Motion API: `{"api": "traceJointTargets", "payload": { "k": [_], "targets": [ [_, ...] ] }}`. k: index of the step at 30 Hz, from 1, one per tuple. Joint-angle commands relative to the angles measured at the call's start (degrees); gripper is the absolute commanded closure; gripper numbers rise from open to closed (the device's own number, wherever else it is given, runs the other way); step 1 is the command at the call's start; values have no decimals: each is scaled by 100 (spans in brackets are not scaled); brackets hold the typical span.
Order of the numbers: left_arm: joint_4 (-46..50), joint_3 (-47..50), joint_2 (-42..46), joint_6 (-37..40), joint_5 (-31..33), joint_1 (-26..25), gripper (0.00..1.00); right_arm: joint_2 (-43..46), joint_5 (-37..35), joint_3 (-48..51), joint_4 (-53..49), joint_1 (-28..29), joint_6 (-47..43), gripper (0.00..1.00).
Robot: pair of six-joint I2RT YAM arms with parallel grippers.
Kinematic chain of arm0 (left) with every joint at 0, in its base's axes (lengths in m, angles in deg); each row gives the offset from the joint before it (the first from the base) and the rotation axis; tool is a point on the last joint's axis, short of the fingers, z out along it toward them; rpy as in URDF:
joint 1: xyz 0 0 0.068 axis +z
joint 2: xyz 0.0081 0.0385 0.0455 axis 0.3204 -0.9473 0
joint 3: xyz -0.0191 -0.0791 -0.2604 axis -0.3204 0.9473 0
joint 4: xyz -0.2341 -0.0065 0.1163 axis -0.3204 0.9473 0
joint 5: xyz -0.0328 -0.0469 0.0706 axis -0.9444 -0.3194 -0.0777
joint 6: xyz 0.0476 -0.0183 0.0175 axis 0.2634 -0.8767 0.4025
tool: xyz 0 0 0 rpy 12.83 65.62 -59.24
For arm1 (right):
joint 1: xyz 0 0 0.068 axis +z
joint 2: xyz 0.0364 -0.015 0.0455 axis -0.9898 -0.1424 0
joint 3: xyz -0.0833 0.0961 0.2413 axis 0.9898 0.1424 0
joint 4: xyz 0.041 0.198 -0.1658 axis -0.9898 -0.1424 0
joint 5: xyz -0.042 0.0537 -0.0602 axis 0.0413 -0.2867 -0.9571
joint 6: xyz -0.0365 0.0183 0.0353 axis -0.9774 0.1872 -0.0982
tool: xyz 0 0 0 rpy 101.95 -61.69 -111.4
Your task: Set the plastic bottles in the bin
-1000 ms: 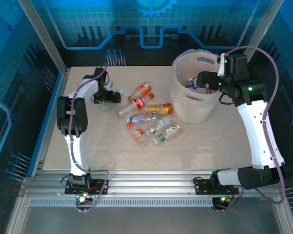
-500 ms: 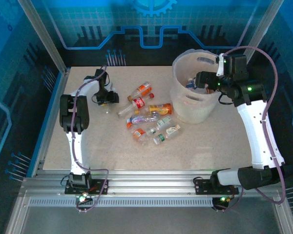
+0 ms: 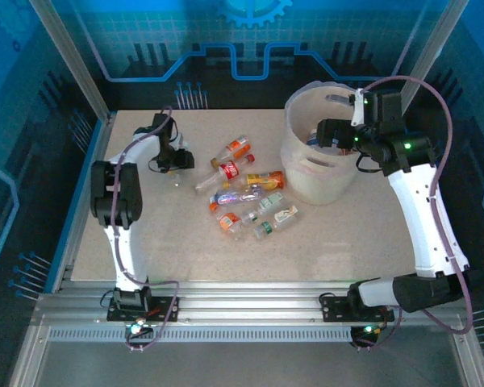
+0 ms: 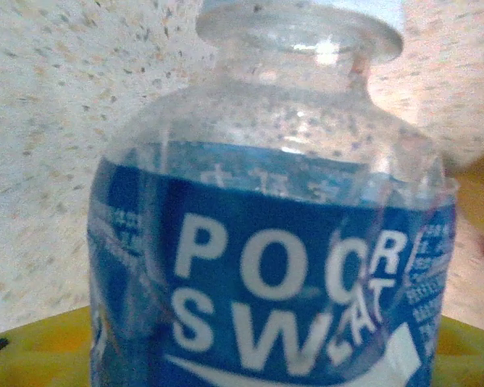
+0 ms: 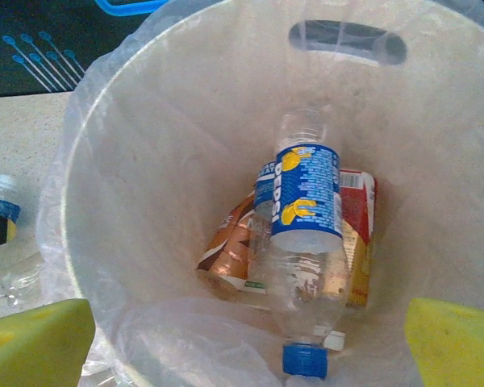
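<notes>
Several plastic bottles (image 3: 246, 193) with red, orange and green labels lie in a loose pile mid-table. My left gripper (image 3: 180, 160) is low over the table left of the pile. A clear bottle with a blue label (image 4: 266, 242) stands close up between its yellow fingers (image 4: 40, 347), held. The bin (image 3: 323, 173) stands at the back right. My right gripper (image 3: 327, 133) hangs open over its mouth, its yellow fingertips (image 5: 36, 339) wide apart. A blue-capped bottle (image 5: 306, 234) lies free on the bin's floor.
A brown carton (image 5: 234, 242) and a red and yellow carton (image 5: 359, 234) lie under the bottle in the bin. A thin plastic liner (image 5: 185, 339) bunches at the bin's near wall. Metal frame posts (image 3: 73, 64) flank the table, and a rail (image 3: 242, 314) runs along the near edge.
My left gripper has stayed in place, left of the pile. My right gripper has shifted slightly left over the bin.
</notes>
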Motion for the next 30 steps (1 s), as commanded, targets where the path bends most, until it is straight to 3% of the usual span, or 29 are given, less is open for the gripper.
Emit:
{"api": "traceJointTargets", "payload": {
  "k": [1, 7, 16, 22, 30],
  "targets": [
    [-509, 324, 943, -161, -203, -5, 45, 89, 398, 4, 260, 154, 107, 0],
    [-1328, 1077, 2188, -292, -471, -263, 45, 187, 777, 104, 537, 304, 160, 0],
    [-3682, 2521, 3682, -492, -1327, -1212, 44, 158, 2004, 433, 1283, 471, 481, 0],
    [-4861, 2951, 4071, -626, -1856, -1829, 44, -6, 2515, 536, 1810, 745, 641, 0],
    [-5468, 2937, 3952, -834, -2155, -2348, 44, -325, 2823, 349, 2307, 1248, 635, 2]
  ]
}}
